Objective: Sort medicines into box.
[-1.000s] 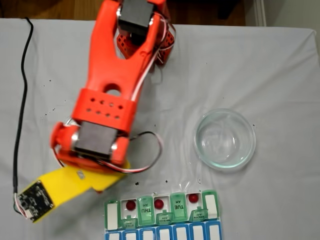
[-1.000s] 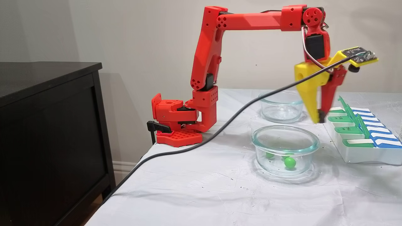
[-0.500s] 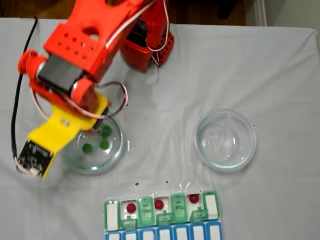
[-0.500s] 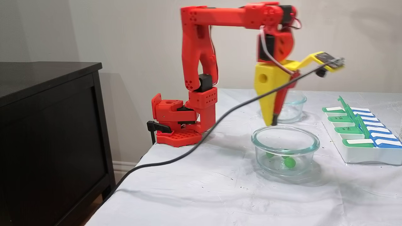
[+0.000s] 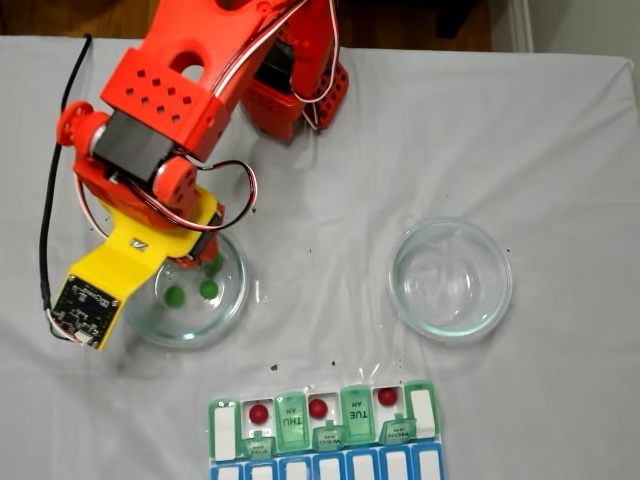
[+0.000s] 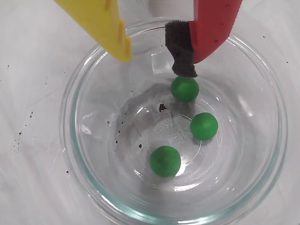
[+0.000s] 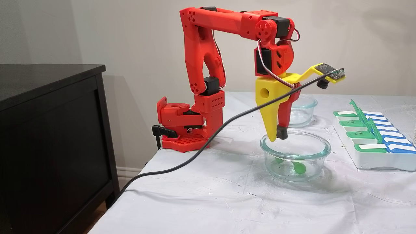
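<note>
Three green medicines [image 6: 184, 89] [image 6: 204, 125] [image 6: 165, 161] lie in a round glass dish [image 6: 70, 126]. My gripper [image 6: 154, 61] hangs open just above the dish rim, nothing between the yellow finger [image 6: 117, 33] and the black-padded red finger [image 6: 185, 63]. The red finger's pad is nearly over the nearest green ball. In a fixed view the gripper [image 7: 277, 136] points straight down at the dish [image 7: 326, 151]. The box [image 5: 356, 412] lies at the table's near edge with three dark red medicines [image 5: 259, 412] [image 5: 318, 408] [image 5: 387, 396] in open cells.
A second glass dish [image 5: 450, 277] stands empty to the right in a fixed view. A black cable [image 7: 195, 154] runs from the wrist camera off the table's left edge. A dark cabinet [image 7: 48, 130] stands left of the table. The arm's base [image 5: 300, 90] sits at the far edge.
The arm has swung from beside the box over to the dish of green balls and lowered its fingertips to the rim. The balls have not moved.
</note>
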Available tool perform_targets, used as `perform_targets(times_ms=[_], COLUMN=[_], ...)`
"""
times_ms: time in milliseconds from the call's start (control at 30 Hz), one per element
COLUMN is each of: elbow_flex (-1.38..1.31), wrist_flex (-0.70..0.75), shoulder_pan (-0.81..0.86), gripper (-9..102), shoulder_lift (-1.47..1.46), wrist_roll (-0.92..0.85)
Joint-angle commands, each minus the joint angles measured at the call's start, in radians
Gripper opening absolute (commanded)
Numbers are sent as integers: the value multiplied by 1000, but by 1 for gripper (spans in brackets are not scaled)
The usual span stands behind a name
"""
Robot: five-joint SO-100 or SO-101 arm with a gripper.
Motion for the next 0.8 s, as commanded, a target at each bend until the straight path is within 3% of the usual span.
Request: perform_targets(times_ms=[0, 467, 767], elbow_flex=[-12, -54, -222], wrist_flex=[-41, -34, 120], shoulder_pan=[-23, -118, -121], gripper=[19, 21, 21], shoulder_lift=[44, -143, -334], wrist_roll=[38, 158, 195])
